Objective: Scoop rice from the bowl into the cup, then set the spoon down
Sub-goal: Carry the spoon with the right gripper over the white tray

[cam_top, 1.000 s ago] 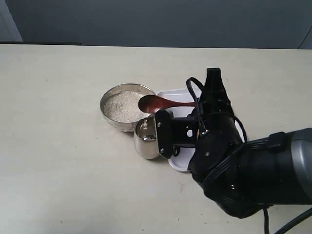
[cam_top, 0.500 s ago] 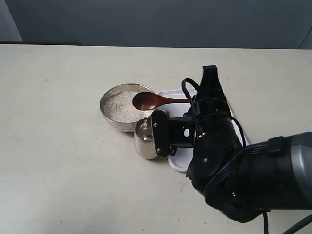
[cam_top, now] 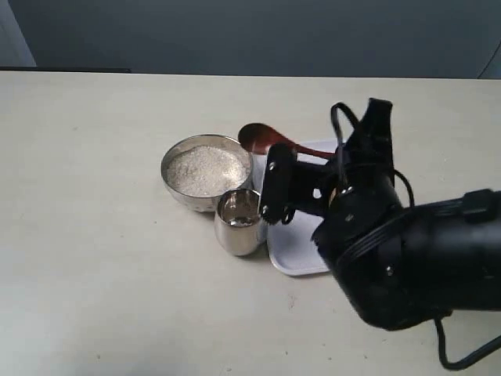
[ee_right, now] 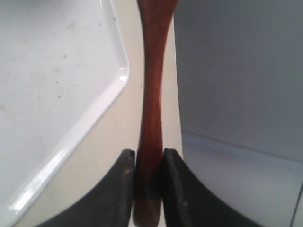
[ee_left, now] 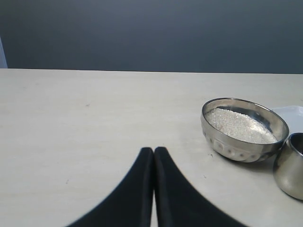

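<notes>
- At the right end effector (ee_right: 149, 161), you have both fingers clamped on the wooden spoon (cam_top: 263, 139). They pinch the handle near its end. The head hangs clear of the bench (cam_top: 94, 235), just beyond the steel bowl (cam_top: 174, 159) and near the far corner of the white tray (cam_top: 301, 254).
- Expect the spoon to be light and stiff. Its slim, glossy handle could twist between the pads, so a firm grip at the handle end suits it.
- Treat the rice (cam_top: 205, 169) as loose, dry grain that will slide off at any tilt. It lies heaped in the bowl.
- Mind the steel cup (cam_top: 239, 222), just beside the bowl. It is probably light and easy to knock.
- Your left end effector (ee_left: 154, 156) has its fingers pressed together on nothing, high over bare bench.
- You work on a pale, smooth, matte bench, with a dark grey wall (cam_top: 258, 35) behind it.
</notes>
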